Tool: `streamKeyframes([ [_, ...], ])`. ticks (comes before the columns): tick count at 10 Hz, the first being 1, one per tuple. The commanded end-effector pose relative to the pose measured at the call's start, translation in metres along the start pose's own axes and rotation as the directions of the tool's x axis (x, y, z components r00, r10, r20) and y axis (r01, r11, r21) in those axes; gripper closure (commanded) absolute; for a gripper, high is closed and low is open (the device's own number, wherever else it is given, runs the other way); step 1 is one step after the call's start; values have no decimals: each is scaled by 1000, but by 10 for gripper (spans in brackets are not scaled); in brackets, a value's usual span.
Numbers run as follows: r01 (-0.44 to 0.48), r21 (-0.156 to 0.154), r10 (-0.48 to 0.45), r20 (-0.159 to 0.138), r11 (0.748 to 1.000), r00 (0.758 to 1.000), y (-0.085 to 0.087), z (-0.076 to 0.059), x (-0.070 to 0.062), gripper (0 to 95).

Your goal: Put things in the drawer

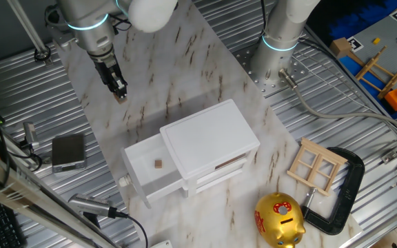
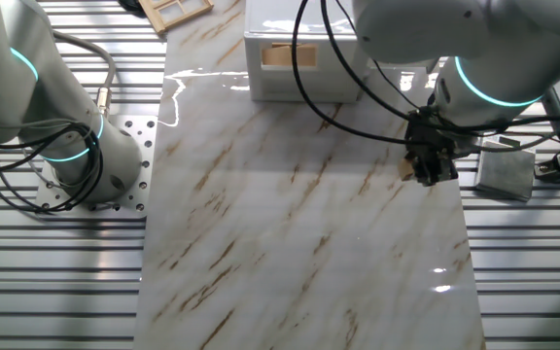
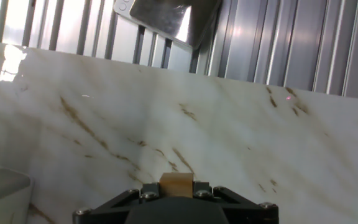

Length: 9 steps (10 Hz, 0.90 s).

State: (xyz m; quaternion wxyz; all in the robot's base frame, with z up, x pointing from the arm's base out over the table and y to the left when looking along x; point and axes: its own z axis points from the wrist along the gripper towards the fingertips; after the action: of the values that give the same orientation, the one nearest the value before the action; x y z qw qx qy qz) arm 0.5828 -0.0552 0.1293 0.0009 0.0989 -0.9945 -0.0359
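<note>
My gripper [image 1: 119, 92] hangs over the marble board at the back left, well away from the cabinet, and is shut on a tiny tan wooden cube [image 3: 176, 184] that shows between the black jaws in the hand view. In the other fixed view the gripper [image 2: 426, 173] sits near the board's right edge. The white cabinet [image 1: 212, 141] stands mid-board with its top drawer [image 1: 143, 171] pulled out toward the front left. Another small brown cube [image 1: 158, 164] lies inside the drawer. The drawer's round knob [image 1: 124, 182] shows at its front.
A pale wooden window-frame piece [image 1: 316, 164], a black C-clamp [image 1: 340, 189] and a gold piggy bank [image 1: 279, 220] lie right of the cabinet. A grey metal block [image 1: 68, 151] sits on the ribbed table to the left. A second arm's base [image 1: 281, 48] stands at the back.
</note>
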Motion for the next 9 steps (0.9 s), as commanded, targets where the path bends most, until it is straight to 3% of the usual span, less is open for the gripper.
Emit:
streamKeyframes([
  [1, -7, -14, 7, 0, 1000, 1000, 1, -1, -1, 950],
  [5, -46, -19, 46, 0, 999, 999, 25, -41, 2, 950],
  [9, -73, -22, 73, -6, 997, 997, 61, -83, 2, 950],
])
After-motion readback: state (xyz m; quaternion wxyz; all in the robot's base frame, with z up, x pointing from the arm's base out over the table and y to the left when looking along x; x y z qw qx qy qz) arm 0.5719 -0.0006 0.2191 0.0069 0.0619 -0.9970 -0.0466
